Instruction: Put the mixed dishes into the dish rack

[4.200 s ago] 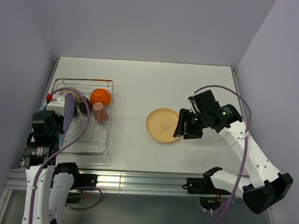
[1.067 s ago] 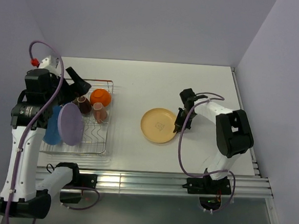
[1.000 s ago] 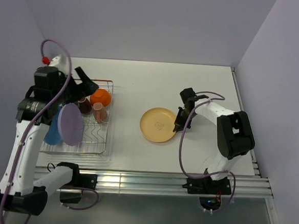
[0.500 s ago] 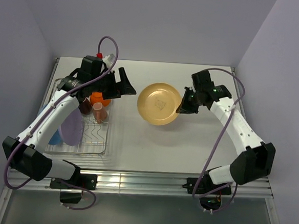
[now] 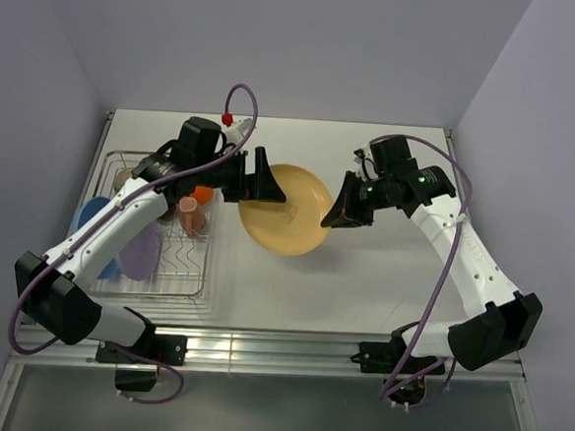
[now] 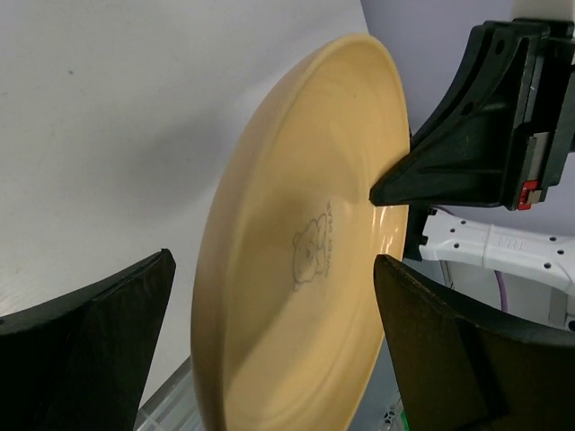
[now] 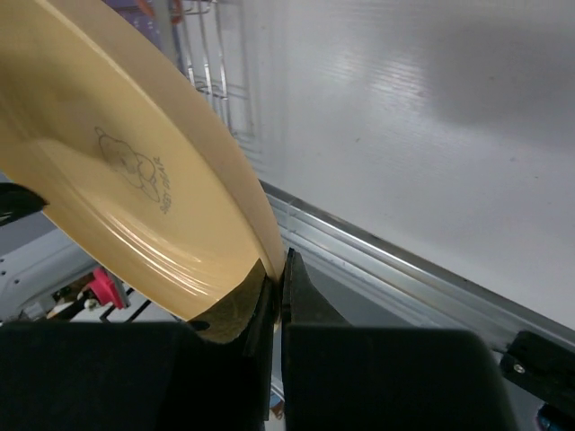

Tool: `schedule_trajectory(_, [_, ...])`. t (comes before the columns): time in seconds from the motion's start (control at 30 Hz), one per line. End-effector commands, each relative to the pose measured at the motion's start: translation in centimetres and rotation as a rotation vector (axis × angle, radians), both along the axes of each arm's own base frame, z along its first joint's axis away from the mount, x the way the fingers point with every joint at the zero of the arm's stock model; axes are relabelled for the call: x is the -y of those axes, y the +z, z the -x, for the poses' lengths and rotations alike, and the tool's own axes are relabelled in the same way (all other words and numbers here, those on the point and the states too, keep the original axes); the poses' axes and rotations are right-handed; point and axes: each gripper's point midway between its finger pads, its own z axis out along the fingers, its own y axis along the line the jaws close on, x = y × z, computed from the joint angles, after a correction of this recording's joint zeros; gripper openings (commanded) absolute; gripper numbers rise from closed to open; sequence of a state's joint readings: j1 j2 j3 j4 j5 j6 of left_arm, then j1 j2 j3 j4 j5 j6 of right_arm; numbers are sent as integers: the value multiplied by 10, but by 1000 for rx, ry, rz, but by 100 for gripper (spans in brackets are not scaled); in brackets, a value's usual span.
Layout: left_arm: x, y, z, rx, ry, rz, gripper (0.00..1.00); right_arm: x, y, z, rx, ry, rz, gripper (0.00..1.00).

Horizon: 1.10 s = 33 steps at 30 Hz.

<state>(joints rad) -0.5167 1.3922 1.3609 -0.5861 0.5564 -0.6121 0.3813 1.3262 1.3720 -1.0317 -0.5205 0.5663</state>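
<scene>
A: Where is the plate (image 5: 286, 210)?
B: It is held in the air above the surface (image 5: 382, 281), tilted on edge, just right of the rack (image 5: 180, 267). The right tool (image 5: 333, 217) is clamped on its rim. The left tool (image 5: 270, 188) has its fingers spread, one on each side of the opposite rim, and no grip shows
A: How will it handle?
B: Probably stiff, light and glossy, so it is likely to slip or swing in a one-edge pinch. The left tool should take the bare rim, well onto the lip and opposite the right tool, before that one lets go
</scene>
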Motion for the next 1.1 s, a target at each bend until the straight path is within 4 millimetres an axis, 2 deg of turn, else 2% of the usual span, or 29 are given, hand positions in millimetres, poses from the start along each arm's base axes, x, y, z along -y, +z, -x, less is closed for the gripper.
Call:
schedule_trajectory(0.0, [14, 14, 8, 64, -97, 65, 99, -16, 35, 6, 46, 54, -104, 0])
schedule_trajectory(0.07, [19, 17, 16, 62, -130, 86, 99, -17, 36, 5, 51, 54, -107, 0])
schedule_trajectory(0.13, [30, 29, 26, 84, -170, 131, 90, -19, 32, 5, 43, 60, -103, 0])
schedule_trajectory(0.2, [39, 38, 35, 102, -219, 190, 65, -19, 29, 5, 45, 65, -96, 0])
schedule_trajectory(0.23, [41, 37, 36, 95, -223, 196, 45, -20, 26, 5, 43, 69, -92, 0])
schedule_trajectory(0.27, [42, 36, 36, 80, -216, 200, 3, -19, 24, 4, 47, 63, -80, 0])
schedule_trajectory(0.33, [42, 30, 35, 45, -206, 183, 0, -17, 22, 3, 49, 59, -67, 3])
schedule_trajectory(0.37, [41, 29, 36, 43, -205, 176, 0, -15, 20, 1, 59, 55, -50, 9])
schedule_trajectory(0.4, [40, 27, 35, 41, -195, 163, 0, -13, 22, -2, 71, 49, -37, 24])
schedule_trajectory(0.47, [28, 26, 32, 60, -151, 115, 0, -3, 19, -5, 87, 15, 29, 37])
schedule_trajectory(0.5, [20, 25, 23, 82, -95, 82, 0, 2, 22, -6, 96, -1, 55, 49])
schedule_trajectory(0.53, [8, 29, 23, 91, -57, 60, 0, 7, 22, -7, 105, -19, 80, 58])
schedule_trajectory(0.57, [-7, 30, 12, 116, -6, 37, 0, 11, 22, -8, 113, -33, 102, 66])
schedule_trajectory(0.6, [-23, 39, 7, 164, 56, 13, 0, 20, 24, -10, 133, -62, 144, 81])
schedule_trajectory(0.7, [-68, 43, -3, 220, 172, -113, 0, 29, 30, -9, 174, -92, 166, 86])
schedule_trajectory(0.73, [-88, 58, -9, 273, 256, -161, 0, 30, 32, -8, 181, -101, 163, 86])
schedule_trajectory(0.77, [-108, 54, -9, 272, 298, -227, 0, 31, 33, -7, 185, -107, 162, 86])
schedule_trajectory(0.8, [-130, 68, -11, 327, 386, -276, 0, 32, 35, -5, 192, -111, 157, 86])
schedule_trajectory(0.83, [-144, 72, -10, 344, 438, -320, 0, 31, 34, -4, 189, -112, 151, 86])
schedule_trajectory(0.87, [-159, 68, -4, 335, 471, -383, 0, 31, 32, -3, 183, -108, 150, 86])
schedule_trajectory(0.9, [-171, 77, 2, 356, 512, -408, 0, 31, 29, -2, 172, -105, 153, 86])
schedule_trajectory(0.93, [-192, 77, 3, 361, 596, -481, 0, 31, 27, -1, 167, -100, 153, 86])
schedule_trajectory(1.07, [-236, 74, 28, 354, 736, -614, 0, 31, 15, 3, 136, -83, 164, 85])
